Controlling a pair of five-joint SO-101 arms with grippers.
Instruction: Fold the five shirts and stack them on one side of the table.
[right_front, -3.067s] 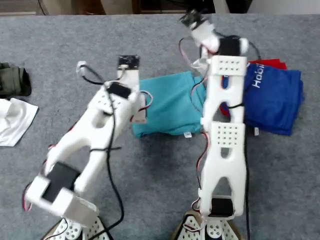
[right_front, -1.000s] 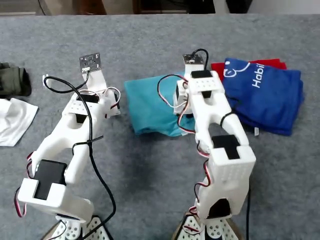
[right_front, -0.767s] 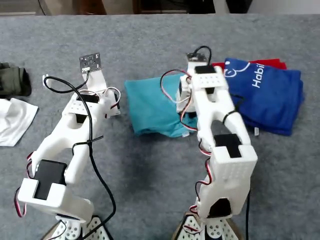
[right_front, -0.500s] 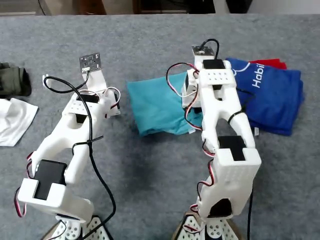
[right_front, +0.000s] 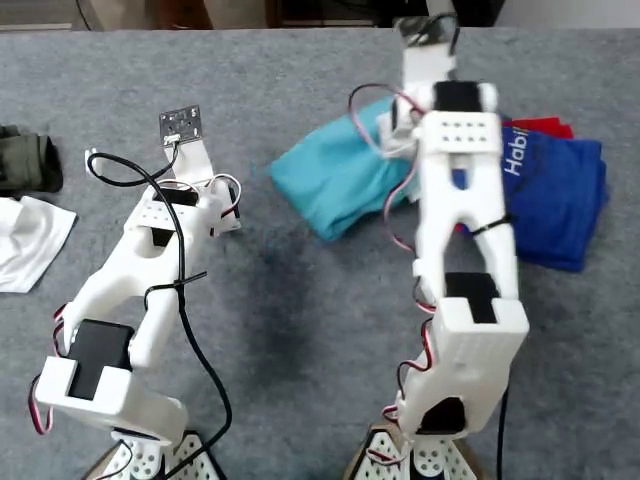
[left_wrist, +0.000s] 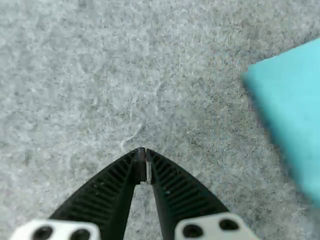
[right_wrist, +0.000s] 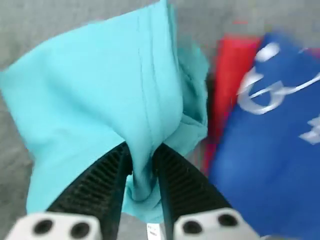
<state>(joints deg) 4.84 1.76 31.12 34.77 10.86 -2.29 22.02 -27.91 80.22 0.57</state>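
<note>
White lettering crosses the folded blue cotton shirt (right_front: 560, 200) at two o'clock on the grey felt table (right_front: 300, 330), beside which the outstretched right gripper (right_wrist: 141, 150) pinches the crumpled teal cotton shirt (right_front: 335, 185), perhaps lifted, at twelve, while the left gripper (left_wrist: 144, 156) hovers closed and empty at ten.

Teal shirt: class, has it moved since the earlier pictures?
Yes. The teal shirt, pinched in the right pincer, has been dragged toward the blue shirt, which lies unmoved.

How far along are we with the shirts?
Done: blue shirt lies folded on the red shirt. In hand: teal shirt, pinched in the right gripper beside that stack. Remaining: white shirt and olive shirt, lying apart from the stack.
</note>
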